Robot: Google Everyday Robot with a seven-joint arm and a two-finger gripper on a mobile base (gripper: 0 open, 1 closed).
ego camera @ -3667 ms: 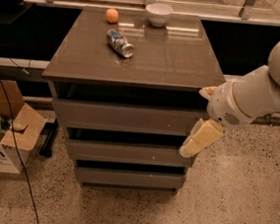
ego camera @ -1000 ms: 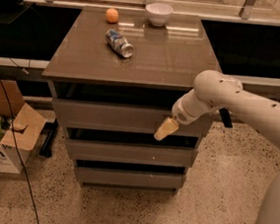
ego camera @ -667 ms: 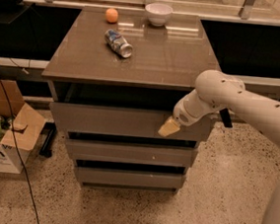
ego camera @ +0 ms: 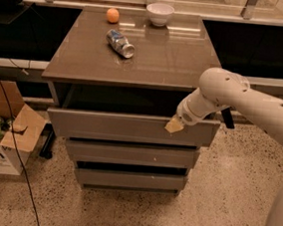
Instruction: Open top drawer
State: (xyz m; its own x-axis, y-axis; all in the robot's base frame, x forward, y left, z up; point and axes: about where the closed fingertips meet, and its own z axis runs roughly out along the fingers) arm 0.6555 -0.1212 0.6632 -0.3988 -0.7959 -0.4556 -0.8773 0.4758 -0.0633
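Observation:
The top drawer (ego camera: 115,127) is the widest grey-brown front of the cabinet, just under the glossy top (ego camera: 136,59). It stands pulled out toward me, with a dark gap showing behind its upper edge. My gripper (ego camera: 174,125) comes in from the right on a white arm and its yellowish tip rests on the drawer's upper edge, right of centre. Two shorter, narrower drawer fronts (ego camera: 130,153) sit below, closed.
On the cabinet top lie an orange (ego camera: 112,15), a white bowl (ego camera: 159,12) and a tipped can (ego camera: 120,43). An open cardboard box (ego camera: 2,131) stands on the floor at left, with a black cable (ego camera: 10,122) hanging in front of it. Speckled floor lies to the right.
The gripper has come down to the drawer's upper edge. The top drawer has come out toward me, and its front now sits lower and wider.

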